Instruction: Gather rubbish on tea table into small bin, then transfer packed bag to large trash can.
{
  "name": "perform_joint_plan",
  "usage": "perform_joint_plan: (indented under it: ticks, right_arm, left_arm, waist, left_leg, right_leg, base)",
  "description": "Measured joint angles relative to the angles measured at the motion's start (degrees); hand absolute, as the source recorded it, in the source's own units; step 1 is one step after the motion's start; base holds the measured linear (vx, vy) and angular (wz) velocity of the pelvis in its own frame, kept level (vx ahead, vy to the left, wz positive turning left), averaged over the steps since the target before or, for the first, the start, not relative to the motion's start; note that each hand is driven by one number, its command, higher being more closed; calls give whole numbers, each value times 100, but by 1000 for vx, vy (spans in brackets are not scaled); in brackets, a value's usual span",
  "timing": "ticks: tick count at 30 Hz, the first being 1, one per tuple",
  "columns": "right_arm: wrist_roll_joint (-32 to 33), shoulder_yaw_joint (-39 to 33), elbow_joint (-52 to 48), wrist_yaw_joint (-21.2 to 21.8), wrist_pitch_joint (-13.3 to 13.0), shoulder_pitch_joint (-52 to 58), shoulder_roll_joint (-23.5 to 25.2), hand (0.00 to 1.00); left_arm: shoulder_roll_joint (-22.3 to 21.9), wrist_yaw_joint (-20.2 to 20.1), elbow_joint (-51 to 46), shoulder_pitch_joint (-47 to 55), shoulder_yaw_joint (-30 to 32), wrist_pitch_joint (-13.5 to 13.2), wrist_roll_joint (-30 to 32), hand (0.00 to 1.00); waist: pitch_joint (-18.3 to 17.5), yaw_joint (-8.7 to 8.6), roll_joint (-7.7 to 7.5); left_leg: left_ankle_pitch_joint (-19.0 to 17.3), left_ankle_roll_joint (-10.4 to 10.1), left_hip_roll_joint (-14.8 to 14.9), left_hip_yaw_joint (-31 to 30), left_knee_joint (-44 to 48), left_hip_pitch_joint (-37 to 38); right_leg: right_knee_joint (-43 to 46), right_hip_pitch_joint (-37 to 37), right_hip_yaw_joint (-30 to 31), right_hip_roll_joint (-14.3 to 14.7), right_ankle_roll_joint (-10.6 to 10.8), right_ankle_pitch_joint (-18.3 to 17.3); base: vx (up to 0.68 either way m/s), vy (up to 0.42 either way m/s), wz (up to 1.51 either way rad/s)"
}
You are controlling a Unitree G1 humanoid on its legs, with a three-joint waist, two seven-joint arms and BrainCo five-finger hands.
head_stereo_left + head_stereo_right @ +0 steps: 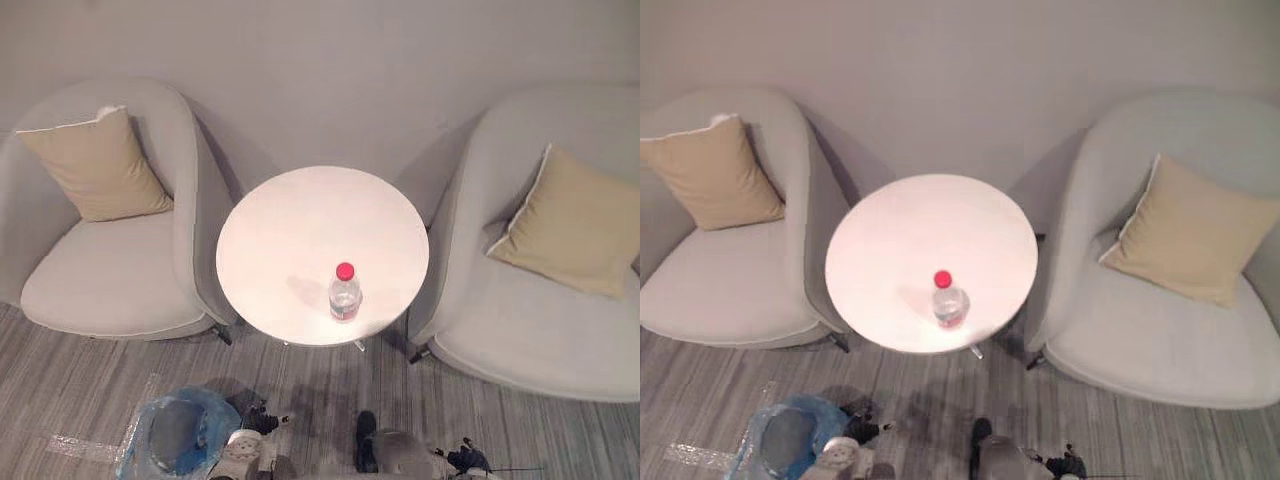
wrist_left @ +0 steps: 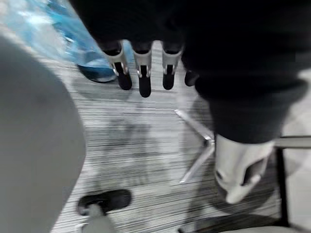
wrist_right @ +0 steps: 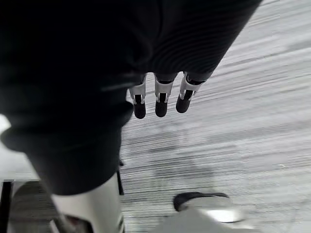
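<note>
Left eye view: round white counter (image 1: pixel 300 215) between two grey armchairs. One clear plastic bottle (image 1: pixel 345 292) with a red cap stands upright on the counter near its front edge. Small bin (image 1: pixel 172 437) lined with a blue bag sits on the floor, front-left of the counter.

Right eye view: same layout, bottle upright, well apart from the bin.

Left wrist view: left hand (image 2: pixel 144 68) hangs over the striped floor, fingers (image 2: pixel 121 73) straight and relaxed, holding nothing. The blue bag shows just past them.

Right wrist view: right hand (image 3: pixel 161 99) is also low over the floor, fingers (image 3: pixel 140 102) straight and loose, empty.

Handling: the bottle looks light and thin-walled, smooth, probably easy to tip or dent. Best hold is likely a wrap round the mid-body at the label, below the cap, with a gentle squeeze. Nothing binned yet; task at its start.
</note>
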Motion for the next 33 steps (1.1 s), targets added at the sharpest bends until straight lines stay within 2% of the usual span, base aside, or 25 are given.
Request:
perform_joint_plan:
  ticks: [1,2,3,6,9,13,17,22,33]
  right_arm:
    - [-3,6,-2,-1,0,-1,-6,0]
    - [-2,65,-8,-3,-1,5,-59,0]
    - [-17,106,11,-6,7,2,-121,0]
    - [-251,219,-33,-69,-4,6,-22,0]
    - [-480,401,-208,-113,-1,1,-30,0]
    - [-935,753,-822,-258,-27,28,-48,0]
    - [-1400,1240,-2092,-325,-173,203,26,0]
    - [-1984,1370,-3528,-330,-389,630,-29,0]
    - [-2767,1958,-4703,-344,-628,1005,-224,0]
  left_arm:
    - [0,2,0,-8,-7,-1,0,0]
    - [-7,7,14,3,-63,2,1,0]
    - [-21,11,31,26,-71,7,1,0]
    - [154,20,114,59,-230,15,16,0]
    - [193,26,130,105,-297,23,94,0]
    - [285,40,132,153,-406,19,188,0]
    - [287,53,114,156,-437,5,295,0]
    - [293,51,-2,217,-622,-78,434,0]
    - [318,42,-110,301,-956,-116,568,0]
  waist:
    - [-3,15,2]
    - [-47,30,76]
    - [-150,33,134]
    - [-280,28,-71]
    - [-306,30,-112]
    - [-325,28,-113]
    - [-349,29,-125]
    - [-375,53,-153]
    - [-513,31,-167]
  left_leg:
    - [65,52,-51,-7,-267,-1]
    - [543,92,-157,-64,-1102,-13]
    - [840,108,-201,-85,-1430,-12]
    - [984,232,-452,-67,-2020,222]
    - [1041,280,-607,-95,-2252,415]
    - [1049,291,-673,-141,-2335,528]
    - [1175,304,-660,-152,-2436,530]
    - [1241,287,-567,-152,-2616,633]
    - [1277,275,-595,-236,-2813,710]
  right_leg:
    - [3,15,2,-21,19,0]
    - [16,28,26,-19,86,-5]
    - [-8,34,146,40,182,-16]
    - [-209,94,179,-123,287,29]
    - [-288,239,162,-234,352,-12]
    - [-425,391,173,-233,352,-11]
    - [-518,390,202,-190,304,28]
    - [-607,396,313,-60,254,126]
    - [-1073,558,364,-45,336,456]
  base:
    - [150,120,-13]
    - [144,143,-11]
    - [192,150,-6]
    - [168,124,1]
    - [124,94,10]
    - [79,29,2]
    - [8,-42,-3]
    - [-32,-40,-10]
    - [-59,11,-3]
